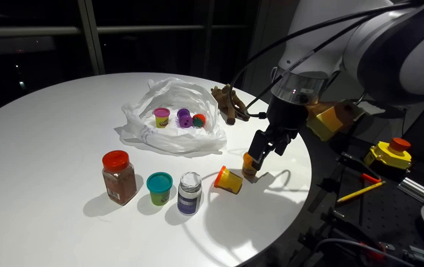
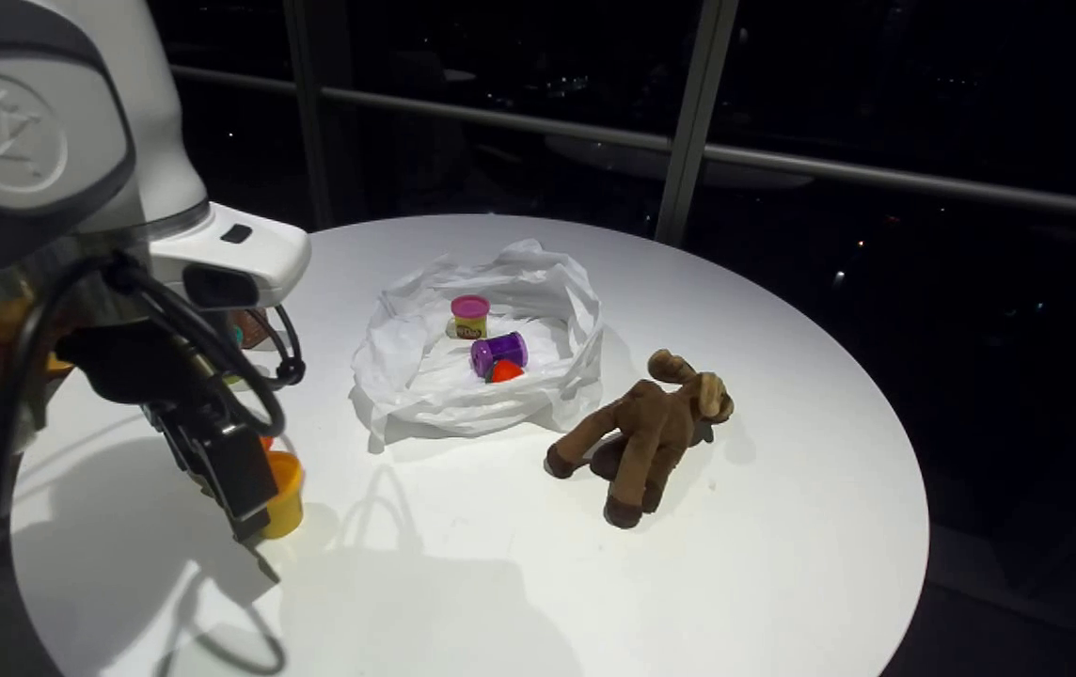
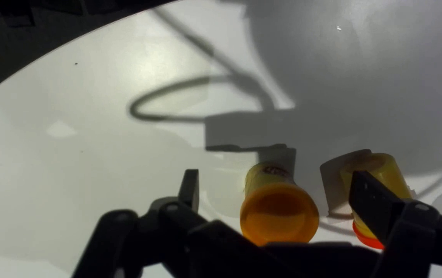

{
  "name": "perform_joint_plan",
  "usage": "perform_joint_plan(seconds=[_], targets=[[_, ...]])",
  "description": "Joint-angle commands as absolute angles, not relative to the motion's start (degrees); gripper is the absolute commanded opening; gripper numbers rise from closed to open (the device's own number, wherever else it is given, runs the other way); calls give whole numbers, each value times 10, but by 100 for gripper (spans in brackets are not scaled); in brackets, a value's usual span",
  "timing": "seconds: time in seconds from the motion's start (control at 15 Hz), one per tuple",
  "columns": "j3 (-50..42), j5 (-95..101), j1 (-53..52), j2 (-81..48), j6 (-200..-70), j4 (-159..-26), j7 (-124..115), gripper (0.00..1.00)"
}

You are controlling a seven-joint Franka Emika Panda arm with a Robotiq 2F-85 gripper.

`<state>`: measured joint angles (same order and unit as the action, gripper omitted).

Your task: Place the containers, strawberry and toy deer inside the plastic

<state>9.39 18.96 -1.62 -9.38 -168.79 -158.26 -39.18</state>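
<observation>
Wrist view has the gripper [image 3: 277,193], fingers [image 3: 191,189] apart, with the orange tub [image 3: 279,216] between them, presumably for grasping, while in both exterior views the bag [image 1: 175,142] gapes, likely to receive it.

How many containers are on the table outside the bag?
5: red-lidded jar, teal cup, white-capped bottle in a row; yellow cup on its side; orange cup upright beside it. None seems hidden.

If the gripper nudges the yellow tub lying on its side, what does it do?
Likely rolls: the yellow tub rests on its rounded side on a flat tabletop. Probably curves rather than tracking straight, since its red-orange lid end looks wider than its base. Walls look smooth and keep their shape, so likely stiff, maybe slippery.
</observation>
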Motion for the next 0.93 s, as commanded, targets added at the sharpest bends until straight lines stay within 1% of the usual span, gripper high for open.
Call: perform_joint_plan(seconds=[0.0,0.4,0.47,0.53,0.67,0.8,0.87], targets=[[78,211,-16,-119,-1750,-1583,-399,100],[44,218,-37,-140,-1786,-1582,-400,100],[35,222,-42,-143,-1789,-1581,-400,95],[26,224,-48,-144,-1796,-1580,-399,72],[4,232,-64,-149,-1806,-1576,-402,70],[-9,232,-72,-153,-1819,-1572,-397,54],[-12,231,-76,-157,-1825,-1569,-396,44]])
